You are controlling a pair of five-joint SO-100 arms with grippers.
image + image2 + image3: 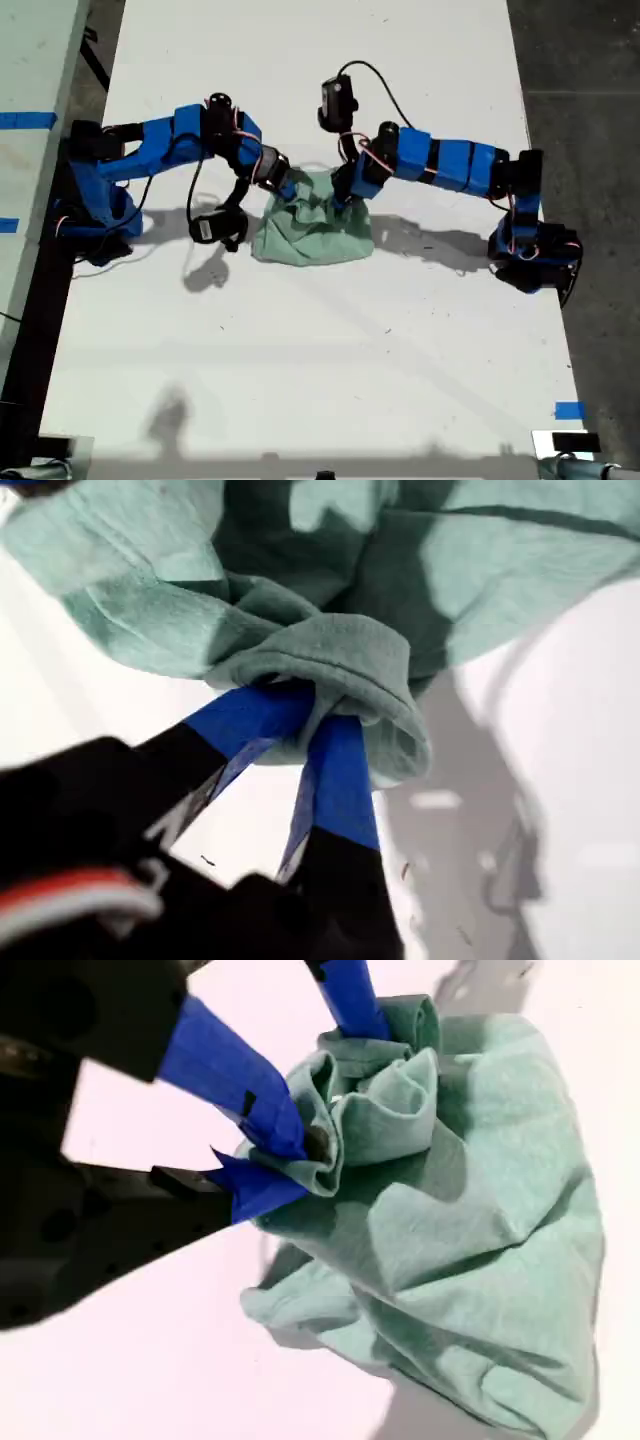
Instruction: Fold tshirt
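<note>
Tshirt (312,232) cloth lies bunched in a rumpled heap on the white bench (320,340), between the two blue arms near the middle of the exterior view. My first gripper (318,712) is clenched on a rolled, hemmed edge of it, the cloth wrapping over both blue-taped jaw tips. My second gripper (285,1155) is likewise pinched shut on a gathered fold at the heap's edge, with several layers crumpled between its jaws. Which arm in the exterior view carries which gripper I cannot tell from the wrist views; both arms meet the heap at its upper edge in that view.

By my judgement the fabric is light, soft and limp. It will sag and slide under its own weight, hold no shape, and drag along the bench instead of lifting flat. Thick bunches may slip free or pull extra layers along. A cleaner hold would be a single hemmed edge or a shoulder seam, one per gripper, set well apart, so the cloth can be spread taut before any fold is laid.
</note>
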